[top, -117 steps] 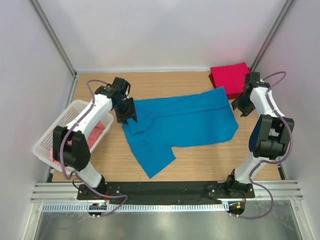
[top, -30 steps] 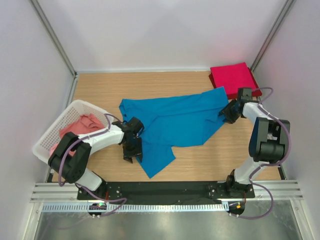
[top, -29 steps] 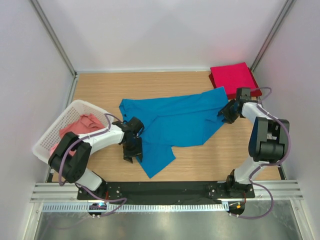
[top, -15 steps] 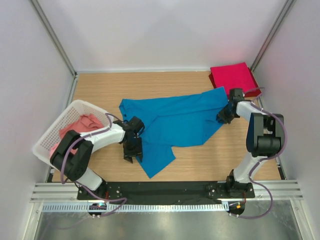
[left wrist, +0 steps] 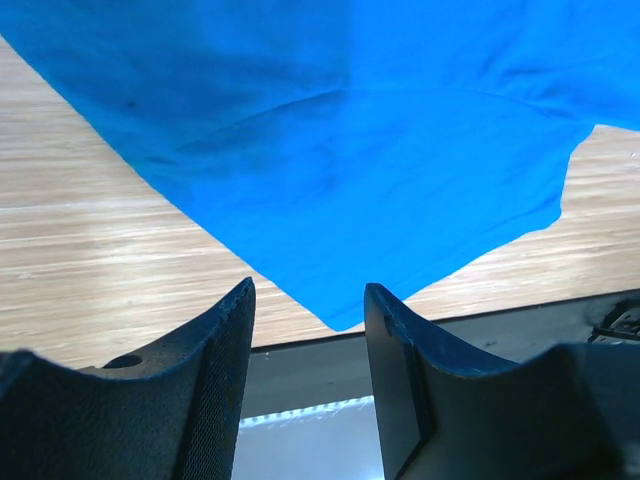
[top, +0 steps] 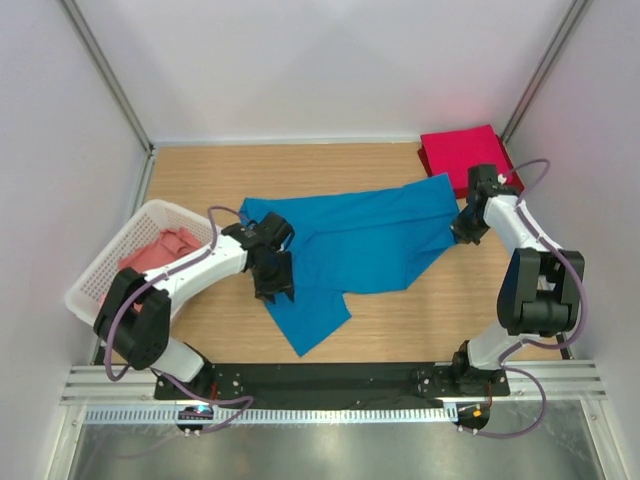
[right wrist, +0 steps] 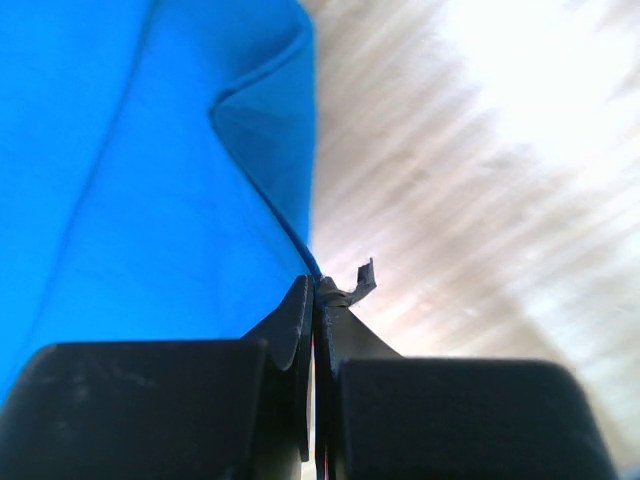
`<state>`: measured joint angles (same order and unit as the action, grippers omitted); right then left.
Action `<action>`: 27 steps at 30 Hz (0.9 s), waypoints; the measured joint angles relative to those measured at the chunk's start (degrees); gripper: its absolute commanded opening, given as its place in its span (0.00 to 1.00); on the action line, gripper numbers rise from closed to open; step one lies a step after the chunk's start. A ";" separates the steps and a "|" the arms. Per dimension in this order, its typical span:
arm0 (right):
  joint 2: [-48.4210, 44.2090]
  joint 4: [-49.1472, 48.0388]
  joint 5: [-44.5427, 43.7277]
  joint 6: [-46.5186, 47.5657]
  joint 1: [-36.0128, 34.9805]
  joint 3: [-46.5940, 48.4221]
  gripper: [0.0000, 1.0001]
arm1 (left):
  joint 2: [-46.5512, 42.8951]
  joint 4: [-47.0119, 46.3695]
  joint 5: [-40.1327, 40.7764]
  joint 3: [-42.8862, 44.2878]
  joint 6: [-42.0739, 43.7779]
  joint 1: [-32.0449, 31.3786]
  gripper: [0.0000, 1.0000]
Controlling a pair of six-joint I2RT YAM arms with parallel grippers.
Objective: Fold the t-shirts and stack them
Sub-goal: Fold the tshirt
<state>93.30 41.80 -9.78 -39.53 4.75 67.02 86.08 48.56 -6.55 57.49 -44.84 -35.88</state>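
Note:
A bright blue t-shirt [top: 365,240] lies spread across the middle of the wooden table, one sleeve pointing at the near edge. My right gripper [top: 461,232] sits at its right edge. In the right wrist view the blue t-shirt [right wrist: 150,170] has its hem running straight into the tips of the right gripper [right wrist: 315,285], which is shut on it. My left gripper [top: 274,284] hovers over the shirt's left side, open. From the left wrist, the left gripper [left wrist: 308,300] has nothing between its fingers, and the blue cloth [left wrist: 350,150] lies beyond them. A folded crimson t-shirt [top: 462,155] rests at the back right corner.
A white lattice basket [top: 88,300] at the left holds salmon pink shirts [top: 165,248]. Grey walls and metal posts close in the table on three sides. The black base rail [top: 330,378] runs along the near edge.
My right gripper has shut on the blue shirt's right edge and its wrist has swung to the right. My left gripper, still open, has shifted a little away from the near edge, over the shirt.

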 measured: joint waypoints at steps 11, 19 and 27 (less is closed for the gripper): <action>-2.34 10.78 -8.17 5.42 5.01 -2.82 0.01 | 0.22 -1.75 -1.05 -5.29 -2.32 -5.35 0.49; -2.29 10.95 -8.96 6.99 6.38 -7.50 0.01 | 1.18 -7.78 -1.20 -5.68 -2.75 -8.13 0.49; -2.25 10.40 -10.56 8.24 10.60 -10.36 0.01 | 7.23 -10.95 -1.36 -5.66 -2.97 -9.75 0.45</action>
<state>91.05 52.21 -20.34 -31.29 15.35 56.66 93.32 37.60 -7.90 51.83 -47.81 -45.63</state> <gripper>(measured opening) 0.032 0.459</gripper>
